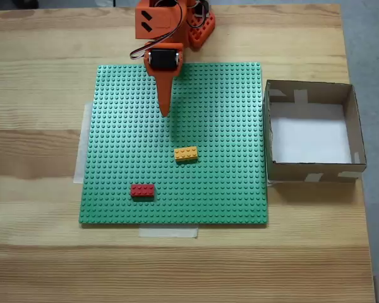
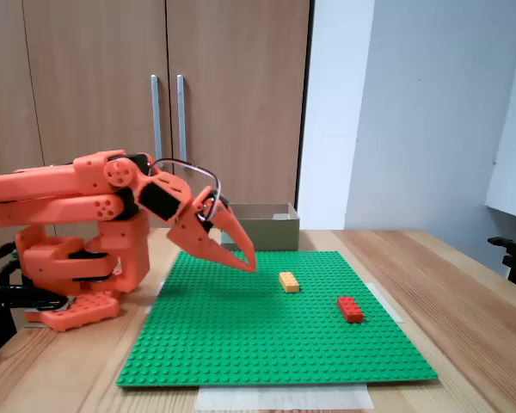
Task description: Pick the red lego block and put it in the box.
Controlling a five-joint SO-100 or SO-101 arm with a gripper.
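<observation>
The red lego block [image 1: 142,190] lies on the green baseplate [image 1: 227,107] near its front left in a fixed view from above, and to the right in a fixed side view [image 2: 350,308]. The open cardboard box [image 1: 313,131] with a white floor stands to the right of the plate, and behind the plate in the side view [image 2: 264,226]. My orange gripper [image 1: 165,111] hangs over the back of the plate, shut and holding nothing, its tips [image 2: 249,263] pointing down, well apart from the red block.
An orange-yellow brick [image 1: 186,154] lies mid-plate, between the gripper and the red block [image 2: 289,281]. The arm's base [image 2: 73,275] stands at the back edge of the wooden table [image 1: 38,240]. Pale tape strips hold the plate's edges.
</observation>
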